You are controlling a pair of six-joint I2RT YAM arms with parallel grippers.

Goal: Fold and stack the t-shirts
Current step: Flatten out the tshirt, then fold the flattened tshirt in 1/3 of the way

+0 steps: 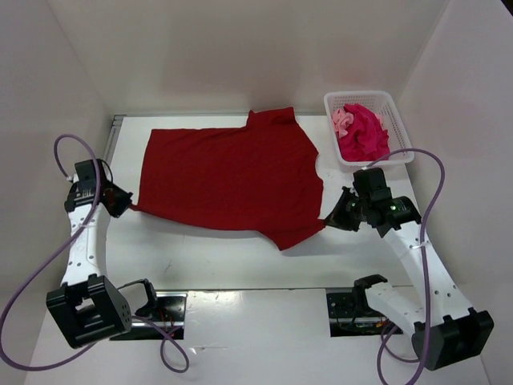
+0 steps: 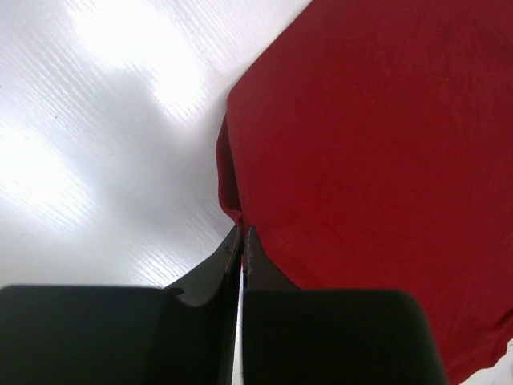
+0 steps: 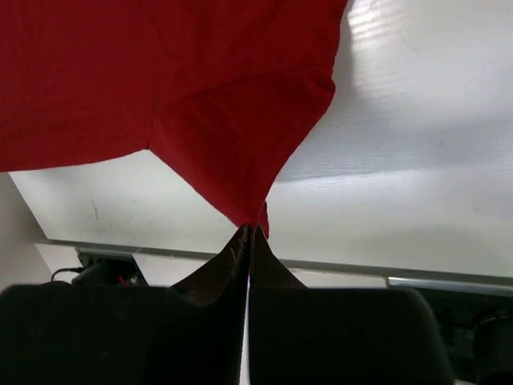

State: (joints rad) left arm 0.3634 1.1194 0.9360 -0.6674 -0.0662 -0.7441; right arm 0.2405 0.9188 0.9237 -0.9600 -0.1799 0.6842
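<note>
Top external view shows the task at an early stage. The red shirt (image 1: 228, 176) lies spread flat and unfolded on the table (image 1: 224, 269), hem toward the left and neck toward the right, with one sleeve pointing to the far side and the other to the near side.

The left gripper (image 1: 126, 202) is closed tight on the near hem corner. In the left wrist view the cloth bunches into a small ridge right at the fingertips. The right gripper (image 1: 331, 217) is also fully closed, pinching the cloth near the near sleeve. The right wrist view shows the fabric drawn to a point between the jaws. Both arms hold the near edge taut, which looks like the start of a first fold, though no fold is made yet.

The pink shirt (image 1: 367, 138) and the salmon shirt (image 1: 343, 120) sit crumpled together in the basket (image 1: 361, 95) at the far right corner, just beyond the red shirt's neck.

Nothing is folded or stacked. All three shirts are left to fold, and two have yet to come out of the basket.
</note>
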